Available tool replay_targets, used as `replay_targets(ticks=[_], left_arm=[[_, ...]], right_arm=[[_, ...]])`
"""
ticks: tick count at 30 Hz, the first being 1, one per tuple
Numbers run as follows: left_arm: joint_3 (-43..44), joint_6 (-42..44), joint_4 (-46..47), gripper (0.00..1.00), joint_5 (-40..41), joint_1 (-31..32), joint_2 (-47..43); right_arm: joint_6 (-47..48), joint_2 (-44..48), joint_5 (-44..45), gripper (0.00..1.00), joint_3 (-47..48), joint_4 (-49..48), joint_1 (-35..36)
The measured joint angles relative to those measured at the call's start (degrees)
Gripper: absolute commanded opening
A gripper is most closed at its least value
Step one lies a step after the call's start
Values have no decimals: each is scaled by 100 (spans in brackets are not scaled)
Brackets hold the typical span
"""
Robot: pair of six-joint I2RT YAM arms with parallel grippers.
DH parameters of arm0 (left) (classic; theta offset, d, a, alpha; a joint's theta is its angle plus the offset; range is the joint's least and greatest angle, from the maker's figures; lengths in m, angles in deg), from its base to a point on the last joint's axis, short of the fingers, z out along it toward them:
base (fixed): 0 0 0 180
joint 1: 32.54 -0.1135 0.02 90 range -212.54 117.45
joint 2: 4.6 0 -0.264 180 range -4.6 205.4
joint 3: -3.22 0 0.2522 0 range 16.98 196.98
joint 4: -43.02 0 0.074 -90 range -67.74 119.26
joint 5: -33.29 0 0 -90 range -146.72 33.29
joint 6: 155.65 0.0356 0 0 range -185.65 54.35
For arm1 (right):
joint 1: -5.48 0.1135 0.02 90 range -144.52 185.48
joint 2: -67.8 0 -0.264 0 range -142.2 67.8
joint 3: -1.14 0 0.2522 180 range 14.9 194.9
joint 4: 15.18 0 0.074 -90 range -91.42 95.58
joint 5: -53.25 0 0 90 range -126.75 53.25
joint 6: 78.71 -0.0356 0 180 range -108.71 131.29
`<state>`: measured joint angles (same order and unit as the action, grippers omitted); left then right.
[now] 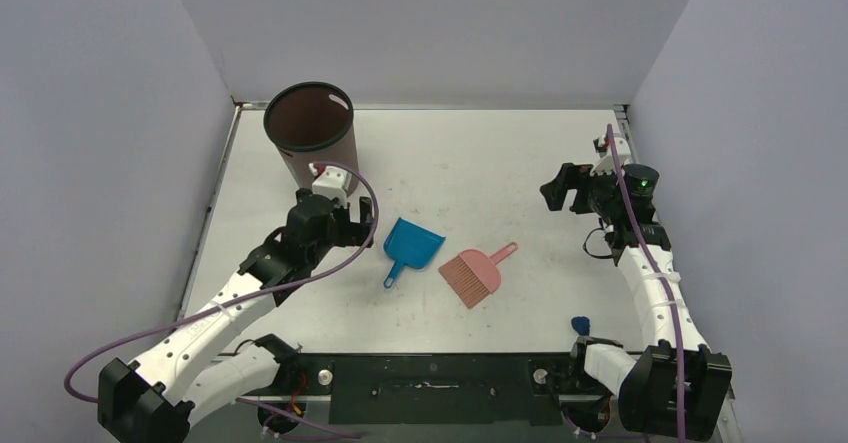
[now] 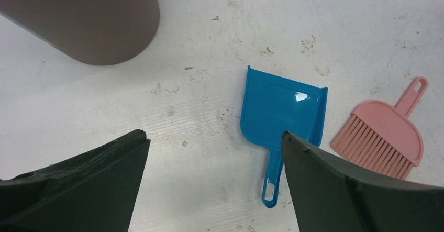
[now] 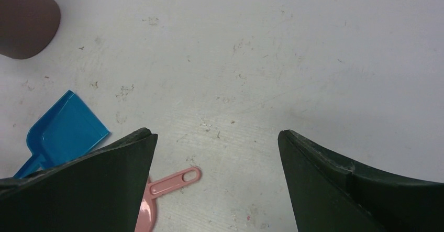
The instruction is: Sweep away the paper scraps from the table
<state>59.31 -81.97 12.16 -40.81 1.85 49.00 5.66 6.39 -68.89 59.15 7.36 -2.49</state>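
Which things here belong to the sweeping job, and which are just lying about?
Belong to the job: dark blue paper scrap, table, pink brush, blue dustpan, brown bin (probably for the scraps).
Just lying about: nothing that I can see.

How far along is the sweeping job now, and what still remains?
Not done yet: the dustpan lies empty and the brush lies beside it. In hand: nothing; the left tool and right tool are open. Left: one small blue scrap at the near right edge of the table.
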Motion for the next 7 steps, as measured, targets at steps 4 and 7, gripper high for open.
replay_targets(ticks=[4, 7], left_arm=[[-35, -2, 46, 96, 20, 0, -31], [-35, -2, 59, 96, 22, 0, -28]], right_arm=[[0, 0, -55, 90, 0, -2, -39], [0, 0, -107, 90, -2, -11, -70]])
